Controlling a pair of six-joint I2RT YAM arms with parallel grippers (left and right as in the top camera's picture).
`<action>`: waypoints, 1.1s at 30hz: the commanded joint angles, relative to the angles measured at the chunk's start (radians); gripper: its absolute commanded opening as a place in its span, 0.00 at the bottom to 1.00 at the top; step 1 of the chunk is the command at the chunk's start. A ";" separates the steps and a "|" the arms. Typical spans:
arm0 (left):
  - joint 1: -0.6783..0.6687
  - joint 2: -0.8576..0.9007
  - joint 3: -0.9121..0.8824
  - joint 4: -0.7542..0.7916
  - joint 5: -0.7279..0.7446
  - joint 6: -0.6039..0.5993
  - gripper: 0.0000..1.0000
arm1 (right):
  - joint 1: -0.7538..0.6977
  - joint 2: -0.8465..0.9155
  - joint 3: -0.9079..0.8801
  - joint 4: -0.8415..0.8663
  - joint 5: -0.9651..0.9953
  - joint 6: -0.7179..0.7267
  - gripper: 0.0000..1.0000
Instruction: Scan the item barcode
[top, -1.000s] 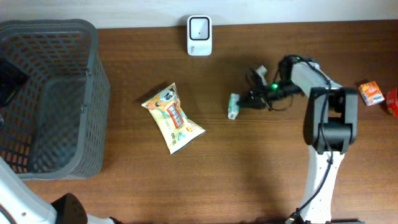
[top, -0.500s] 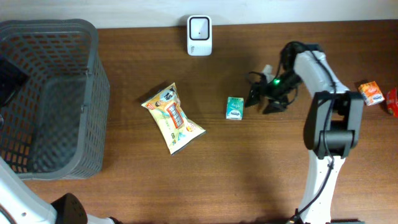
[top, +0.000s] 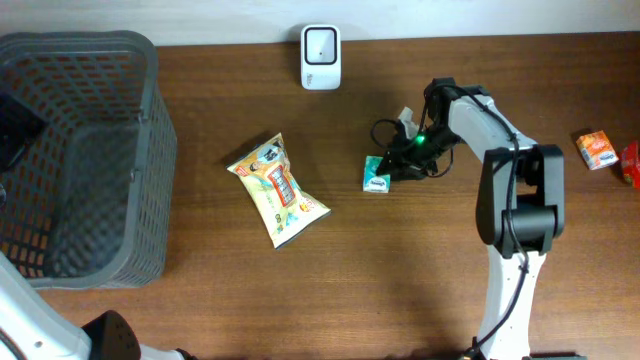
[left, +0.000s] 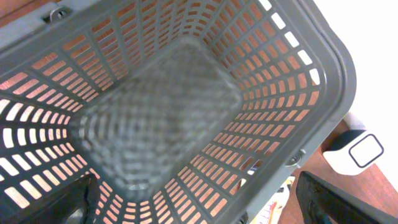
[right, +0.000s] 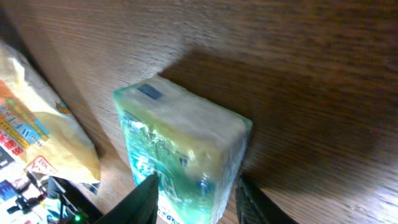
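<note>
Dark brown wooden desk (top: 420, 270) carries a small green-and-white wrapped pack (top: 376, 177) right of centre, its print too blurred to read (likewise the yellow snack bag (top: 277, 190) to its left). Right tool (top: 392, 168) reaches leftward and low, fingers (right: 147, 198) straddling the pack; whether they clamp it I cannot tell. Left tool (left: 196, 190) hangs spread wide over the grey mesh basket (left: 333, 74).
</note>
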 joint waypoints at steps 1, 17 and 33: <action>0.003 0.002 0.001 0.000 0.000 -0.006 0.99 | -0.005 -0.001 -0.073 0.054 -0.070 0.007 0.04; 0.003 0.002 0.001 0.000 0.000 -0.006 0.99 | 0.073 -0.004 -0.037 0.085 -0.901 -0.404 0.04; 0.003 0.002 0.001 0.000 0.000 -0.006 0.99 | 0.092 -0.004 0.009 0.331 -0.900 -0.388 0.04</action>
